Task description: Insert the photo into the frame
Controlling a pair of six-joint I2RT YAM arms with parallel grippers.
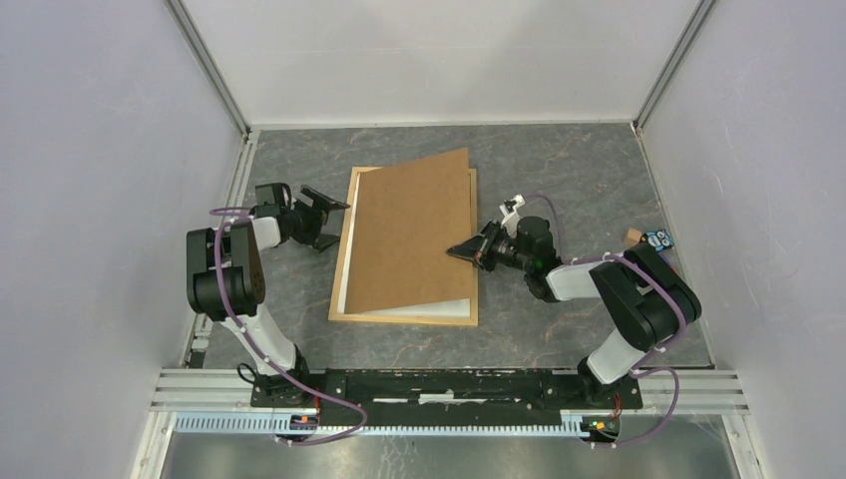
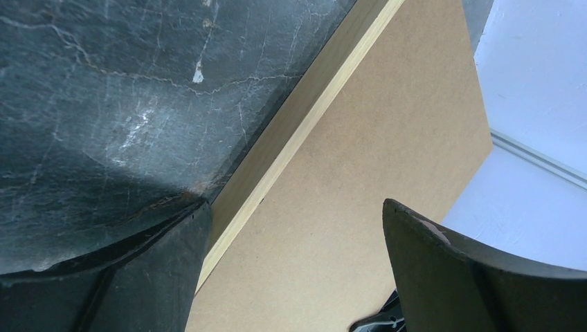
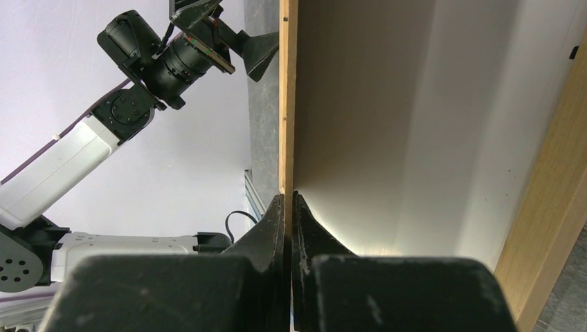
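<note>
Under brown board (image 1: pixel 409 235) — pale, thin wooden frame (image 1: pixel 404 320)

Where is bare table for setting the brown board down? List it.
Bare table lies beyond the frame toward the back wall, widest far right, and in the strip between frame and arm bases. Crowded: left gripper by the frame's left edge, right gripper on its right.

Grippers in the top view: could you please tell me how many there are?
2. The left gripper hangs open left of the frame; the right gripper is shut on the brown board, at its right edge, holding it tilted over the frame.
</note>
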